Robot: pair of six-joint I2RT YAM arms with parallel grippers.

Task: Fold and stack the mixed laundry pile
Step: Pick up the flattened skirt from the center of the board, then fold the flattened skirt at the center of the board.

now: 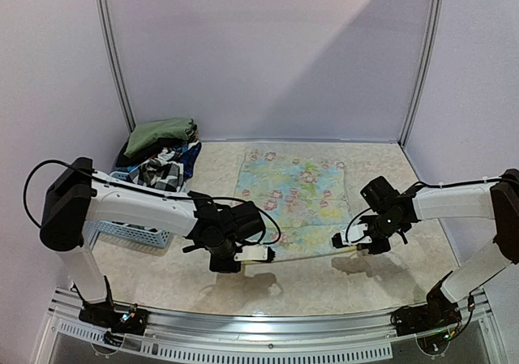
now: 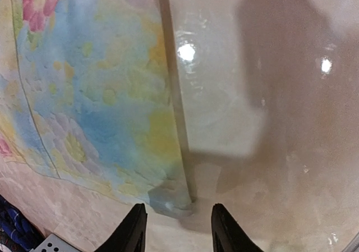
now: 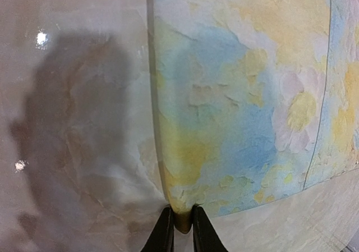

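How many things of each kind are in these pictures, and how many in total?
Cloth pieces: 4, namely floral cloth, olive piece, checked shirt, dark blue piece
Basket: 1
Grippers: 2, namely left gripper, right gripper
Total: 7

My L arm (image 1: 138, 203) reaches in from the left, forearm angled down twd table centre. L gripper (image 2: 178, 223) sits low, fingers spread apart. R arm (image 1: 450, 202) stretches in from the right, wrist dipped. R gripper (image 3: 179, 221) has fingers closing on a corner of the floral cloth (image 3: 235, 106).
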